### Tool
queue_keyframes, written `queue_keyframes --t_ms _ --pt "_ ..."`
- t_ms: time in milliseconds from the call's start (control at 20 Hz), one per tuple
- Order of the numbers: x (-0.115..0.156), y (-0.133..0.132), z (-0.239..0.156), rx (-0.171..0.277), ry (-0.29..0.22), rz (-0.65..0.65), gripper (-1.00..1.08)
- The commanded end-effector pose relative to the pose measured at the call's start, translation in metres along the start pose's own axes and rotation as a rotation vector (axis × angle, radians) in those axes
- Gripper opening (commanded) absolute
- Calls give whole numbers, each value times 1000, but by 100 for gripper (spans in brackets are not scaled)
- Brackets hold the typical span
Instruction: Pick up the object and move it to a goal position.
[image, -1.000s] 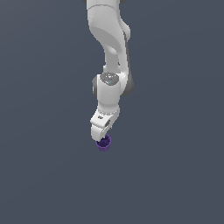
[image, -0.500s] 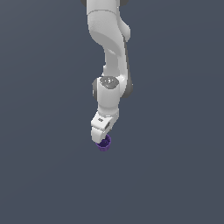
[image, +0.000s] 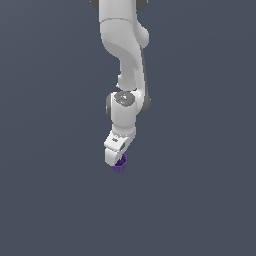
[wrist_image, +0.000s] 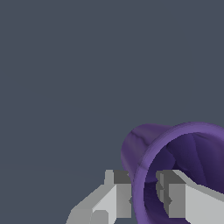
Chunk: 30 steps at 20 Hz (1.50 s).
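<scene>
Your hand (wrist_image: 144, 199) is clamped on the cup (wrist_image: 175, 162): one finger (wrist_image: 114, 197) outside the wall, the other inside the rim. In the exterior view the cup (image: 120, 164) sits right under the hand (image: 116, 156), over the plain grey surface (image: 50, 200). Can't tell if it's touching the surface.

Arm (image: 125, 75) hangs down; fingers (wrist_image: 114, 199) pinched close together.

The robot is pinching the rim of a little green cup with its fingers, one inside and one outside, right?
Almost. The cup is dark purple, not green; the wrist view shows it best. The rest holds: the gripper pinches its rim, with one finger inside the cup and the other outside.
</scene>
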<state>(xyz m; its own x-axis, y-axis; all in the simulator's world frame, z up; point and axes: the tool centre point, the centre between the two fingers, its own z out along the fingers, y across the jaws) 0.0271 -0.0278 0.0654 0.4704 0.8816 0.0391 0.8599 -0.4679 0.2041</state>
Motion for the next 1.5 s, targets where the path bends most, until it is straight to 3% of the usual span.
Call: queue_keyframes --t_ms 0,750,1100,1450 --pt "0 0 1 1 0 0 -100" --pt "-7 6 -22 -1 0 -1 -100" --pt "-24 18 -70 0 -1 -3 -100" --pt "-48 38 -146 1 1 -4 -100"
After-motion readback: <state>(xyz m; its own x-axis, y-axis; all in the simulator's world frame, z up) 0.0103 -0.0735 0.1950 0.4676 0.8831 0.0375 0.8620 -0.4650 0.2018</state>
